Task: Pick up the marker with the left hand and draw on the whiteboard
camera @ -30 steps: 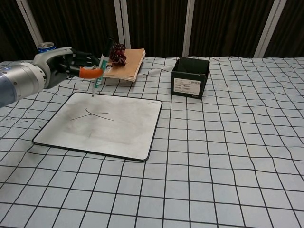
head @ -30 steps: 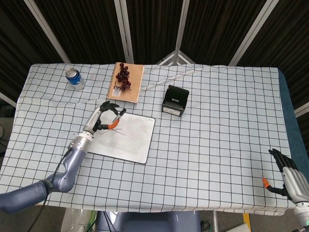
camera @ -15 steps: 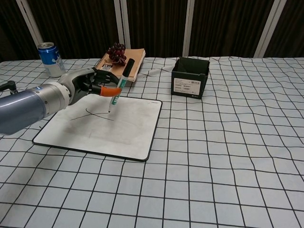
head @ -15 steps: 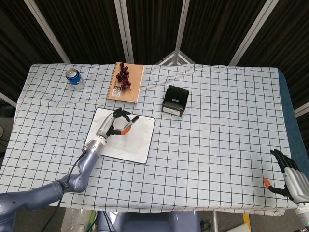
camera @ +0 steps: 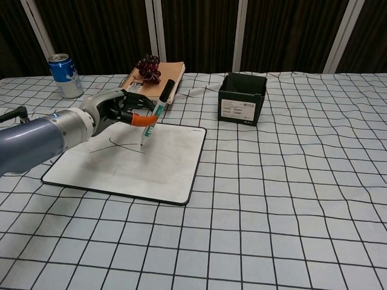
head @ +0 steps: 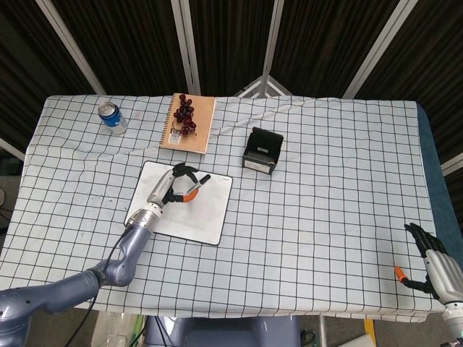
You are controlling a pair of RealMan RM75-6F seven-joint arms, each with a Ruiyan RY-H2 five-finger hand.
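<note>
The left robot hand (camera: 118, 110), clamped on the marker (camera: 153, 116), is settling after swinging in from the whiteboard (camera: 160, 163)'s far-left edge, its tip now touching beside the crossed strokes, so drawing is resuming.

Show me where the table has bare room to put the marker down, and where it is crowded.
Widest bare cloth: right of the black box, out to the right hand at the near right corner. A bare band also runs along the near edge below the whiteboard. Crowded: far left, where the can, notebook with grapes, and left hand gripping the marker cluster.
</note>
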